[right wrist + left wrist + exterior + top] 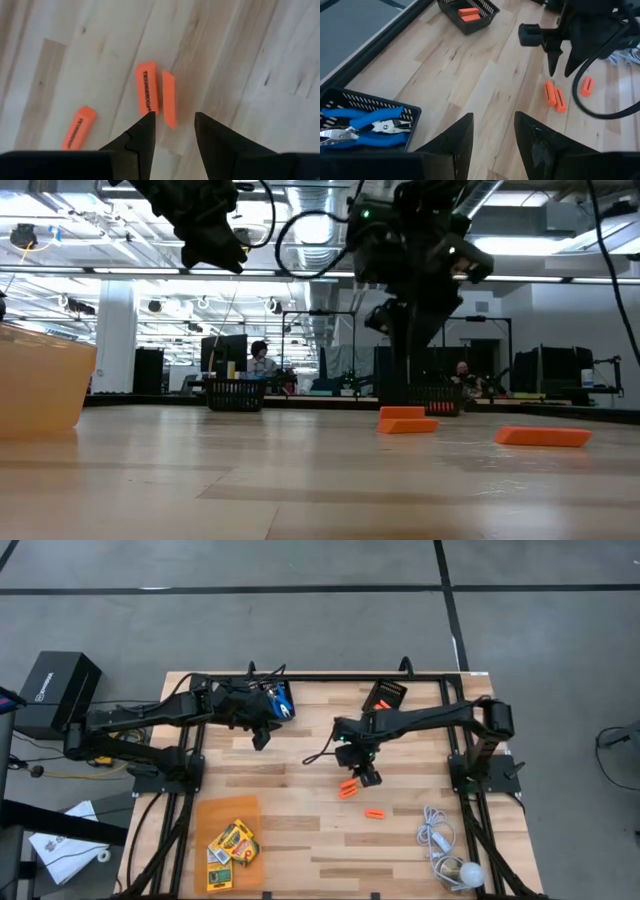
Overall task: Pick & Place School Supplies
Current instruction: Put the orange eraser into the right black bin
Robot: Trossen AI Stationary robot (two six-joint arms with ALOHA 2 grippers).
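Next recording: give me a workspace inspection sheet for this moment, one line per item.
Surface: pale wooden table.
Job's things: two orange pieces side by side, a third apart; crayon boxes on an orange tray; blue-handled tool in a black mesh bin.
Clutter: second mesh bin holding orange pieces.
Grippers: right gripper open above the pair; left gripper open, empty, beside the tool's bin.
Cables: white cord with bulb.
Surroundings: seated people behind.
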